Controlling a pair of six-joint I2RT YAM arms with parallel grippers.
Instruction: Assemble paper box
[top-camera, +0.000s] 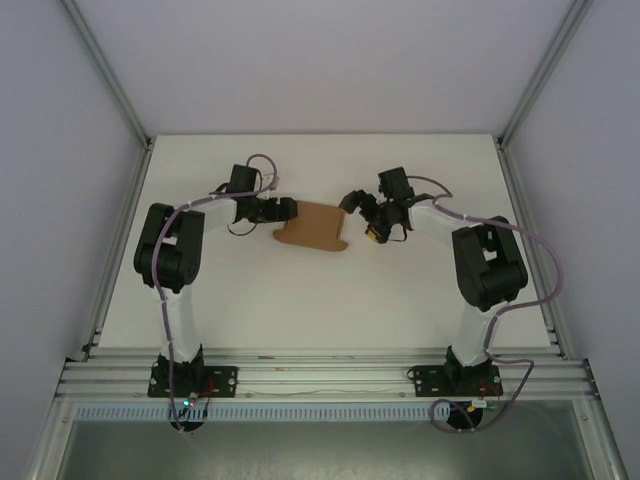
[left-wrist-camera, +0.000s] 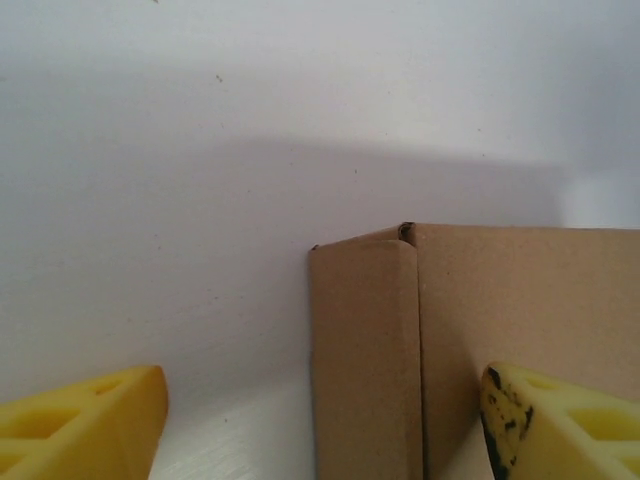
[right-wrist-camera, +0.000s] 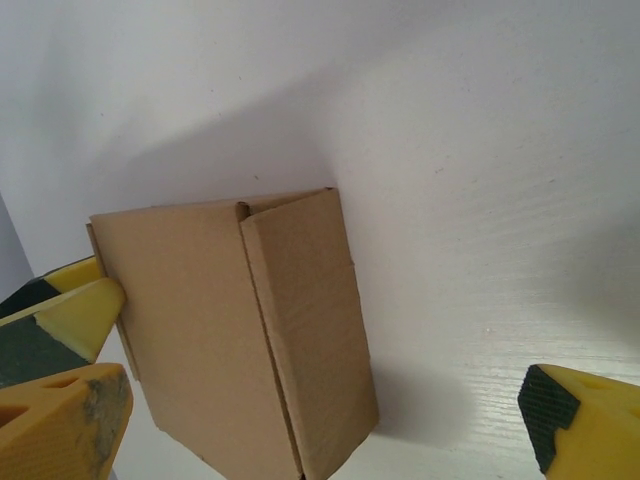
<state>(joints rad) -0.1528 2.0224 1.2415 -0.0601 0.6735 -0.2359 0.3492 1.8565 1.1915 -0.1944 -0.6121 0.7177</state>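
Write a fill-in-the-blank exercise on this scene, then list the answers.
1. The paper box is made of brown ___.
2. In the top view it lies ___ the left gripper and the right gripper.
3. The table under it is ___ in colour.
4. The right gripper's jaws stand ___.
Missing words: cardboard; between; white; open.

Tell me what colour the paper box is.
The paper box is plain brown cardboard, unprinted; the right wrist view shows it best.
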